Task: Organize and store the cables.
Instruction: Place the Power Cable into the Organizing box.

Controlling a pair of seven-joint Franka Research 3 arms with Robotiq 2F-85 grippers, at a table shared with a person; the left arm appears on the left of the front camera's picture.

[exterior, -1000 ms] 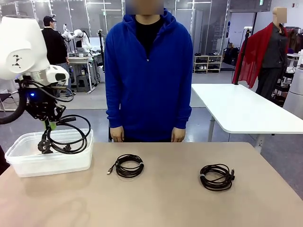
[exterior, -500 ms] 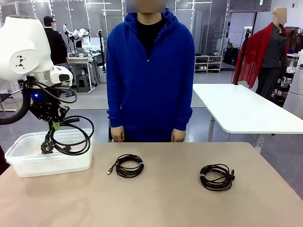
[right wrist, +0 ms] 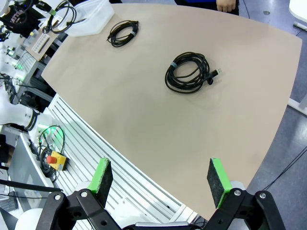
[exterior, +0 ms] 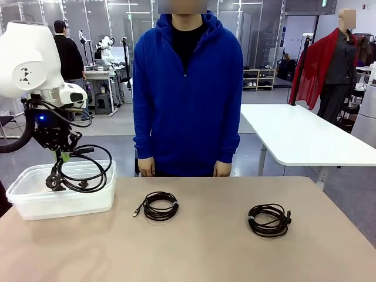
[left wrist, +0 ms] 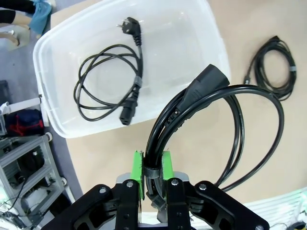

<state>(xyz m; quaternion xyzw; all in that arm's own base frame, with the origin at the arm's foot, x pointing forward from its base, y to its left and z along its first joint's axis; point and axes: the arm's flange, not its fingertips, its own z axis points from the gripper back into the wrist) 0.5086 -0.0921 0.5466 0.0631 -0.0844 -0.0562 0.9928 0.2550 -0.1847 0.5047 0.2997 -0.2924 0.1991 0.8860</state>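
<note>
Nearest, the right gripper [right wrist: 159, 179] hangs over the table's near edge, its green pads [right wrist: 101, 178] spread wide with nothing between them. Below it run ribbed aluminium rails [right wrist: 120, 167], and a red stop button [right wrist: 56, 157] sits on a yellow box.

The table [exterior: 205, 252] has a plain, matte tan top. Two thin black cables lie on it, well apart. The right coil [exterior: 269, 220] is bound with a pale tie and has a small plug at its side. The middle coil [exterior: 160, 206] has its plug pointing towards the bin.

At the table's left end stands a clear plastic bin [exterior: 70, 202]. One power cable [left wrist: 108, 81] lies loosely looped on its floor. Above the bin, the left gripper [exterior: 60, 154] has its fingers [left wrist: 138, 167] clamped tight on a thick power cable [exterior: 88, 167] at its banded part. The loops hang down to the rim.

A small black mark [exterior: 22, 75] on the white arm housing is not legible as writing.

A person [exterior: 187, 94] in a blue hoodie stands at the far edge, hands down. Beyond are a white table [exterior: 299, 135], a grey floor, glass partitions and shelving.
</note>
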